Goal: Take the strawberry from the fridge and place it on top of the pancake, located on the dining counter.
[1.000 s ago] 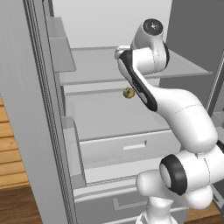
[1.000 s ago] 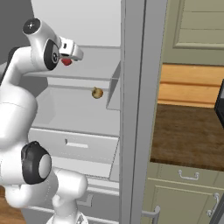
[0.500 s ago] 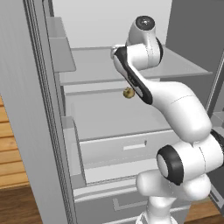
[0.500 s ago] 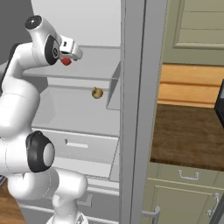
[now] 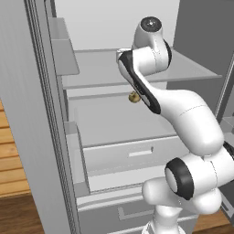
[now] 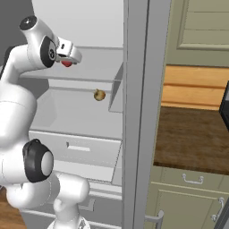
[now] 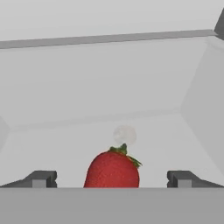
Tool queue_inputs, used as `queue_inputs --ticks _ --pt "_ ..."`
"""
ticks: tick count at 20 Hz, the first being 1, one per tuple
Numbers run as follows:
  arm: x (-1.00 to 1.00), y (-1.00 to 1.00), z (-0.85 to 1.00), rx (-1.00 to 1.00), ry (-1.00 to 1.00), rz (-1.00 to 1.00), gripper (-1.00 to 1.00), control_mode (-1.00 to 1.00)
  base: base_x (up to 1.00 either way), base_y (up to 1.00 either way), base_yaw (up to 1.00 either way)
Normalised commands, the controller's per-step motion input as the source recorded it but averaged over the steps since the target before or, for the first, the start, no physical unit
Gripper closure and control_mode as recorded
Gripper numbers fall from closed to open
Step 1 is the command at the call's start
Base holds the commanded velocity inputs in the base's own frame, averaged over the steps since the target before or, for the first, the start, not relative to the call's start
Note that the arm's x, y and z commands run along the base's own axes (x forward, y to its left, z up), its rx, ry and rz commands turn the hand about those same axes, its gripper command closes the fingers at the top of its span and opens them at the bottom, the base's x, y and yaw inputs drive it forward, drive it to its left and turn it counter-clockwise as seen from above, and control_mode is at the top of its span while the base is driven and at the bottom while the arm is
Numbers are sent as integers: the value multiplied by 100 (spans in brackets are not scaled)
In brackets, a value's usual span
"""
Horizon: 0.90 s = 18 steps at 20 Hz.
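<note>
Left base view: the open fridge (image 5: 41,137) with its door at the left edge, white inner shelves and a drawer (image 5: 132,153) below; the arm reaches in over the upper shelf (image 5: 96,68), and a yellowish-brown round fruit (image 5: 134,96) lies on the shelf beneath. Right base view: the gripper (image 6: 70,54) is at the upper shelf, with the strawberry (image 6: 66,63) just under its tip; the brown fruit is on the lower shelf, and to the right of the fridge's edge runs a dark wooden counter (image 6: 192,138) above green cabinets (image 6: 192,197). Hand view: the strawberry stands upright on the white shelf, centred between the two finger tips (image 7: 40,178), which stand wide apart on either side without touching it; the gripper is open.
</note>
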Motion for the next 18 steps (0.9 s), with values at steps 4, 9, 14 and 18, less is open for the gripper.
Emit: queue_inputs --ticks 4,9,14,18 --pt "0 0 -7 0 0 0 -100 -100 0 0 0" --pt "14 0 0 0 0 0 -100 -100 0 0 0" --pt "13 0 -6 0 1 0 -100 -100 0 0 0" --pt "0 0 -10 0 2 0 -100 -100 0 0 0"
